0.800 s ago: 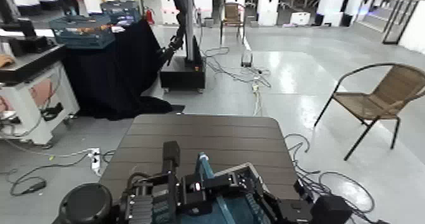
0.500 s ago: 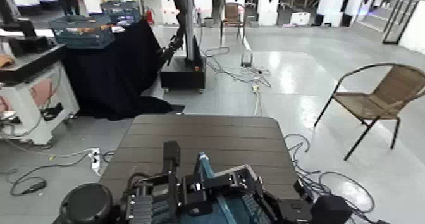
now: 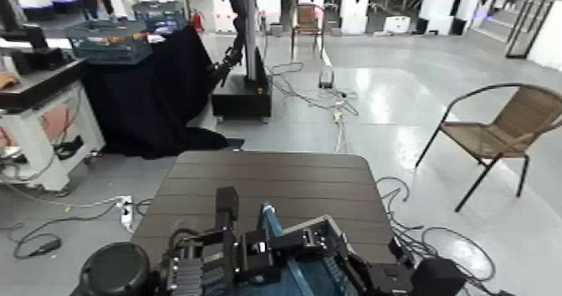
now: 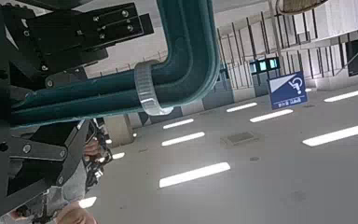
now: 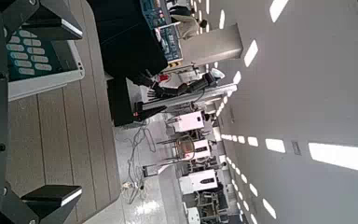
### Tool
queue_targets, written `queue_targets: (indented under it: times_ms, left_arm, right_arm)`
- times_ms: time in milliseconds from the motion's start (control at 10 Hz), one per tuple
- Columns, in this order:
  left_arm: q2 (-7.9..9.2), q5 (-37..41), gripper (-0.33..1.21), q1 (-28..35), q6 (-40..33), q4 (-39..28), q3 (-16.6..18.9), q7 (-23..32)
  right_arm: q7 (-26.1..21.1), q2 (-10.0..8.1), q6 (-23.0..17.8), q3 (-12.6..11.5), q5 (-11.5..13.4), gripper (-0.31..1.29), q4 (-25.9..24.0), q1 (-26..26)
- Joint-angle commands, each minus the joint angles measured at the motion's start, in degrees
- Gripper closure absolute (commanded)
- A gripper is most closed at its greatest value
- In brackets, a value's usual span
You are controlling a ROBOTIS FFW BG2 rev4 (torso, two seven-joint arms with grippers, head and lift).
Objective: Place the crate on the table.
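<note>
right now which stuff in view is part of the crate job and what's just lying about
Part of the job:
- crate, its teal handle in the closed left gripper
- right gripper, open beside it
- table

Just lying about:
- wicker chair
- power strip
- loose cables
- crates on the black cloth

head view downward, both wrist views ceilingward

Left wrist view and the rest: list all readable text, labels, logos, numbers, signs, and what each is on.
No words or numbers readable in any view.
Blue hanging sign with a white pictogram, below the ceiling: small lettering under the pictogram, too small to read.
Grey-blue plastic crate with slotted sides: no text seen on the visible part.
Dark brown plank-lined table: no text seen.
</note>
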Motion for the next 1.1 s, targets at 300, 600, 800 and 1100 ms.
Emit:
queue_targets:
  times_ms: [300,600,800,1100]
  left_arm:
    - [-0.44,-4.0,1.19,-5.0,-0.1,5.2,-1.4,-3.2]
    - [-1.05,-8.6,1.19,-10.7,-1.8,12.5,-4.1,-9.0]
    - [-1.23,-10.6,1.19,-14.6,-3.1,17.7,-6.2,-12.3]
    - [-1.76,-13.4,1.19,-19.4,-4.8,24.9,-9.4,-17.7]
  right_arm:
    - [0.0,-0.06,-0.3,0.3,-0.3,0.14,0.4,-0.3]
    - [0.1,-0.15,-0.7,0.4,-0.6,0.14,0.5,-0.3]
    - [0.1,-0.24,-0.9,0.8,-0.7,0.14,0.7,-0.5]
    - [0.1,-0.24,-0.9,1.0,-0.9,0.14,0.8,-0.7]
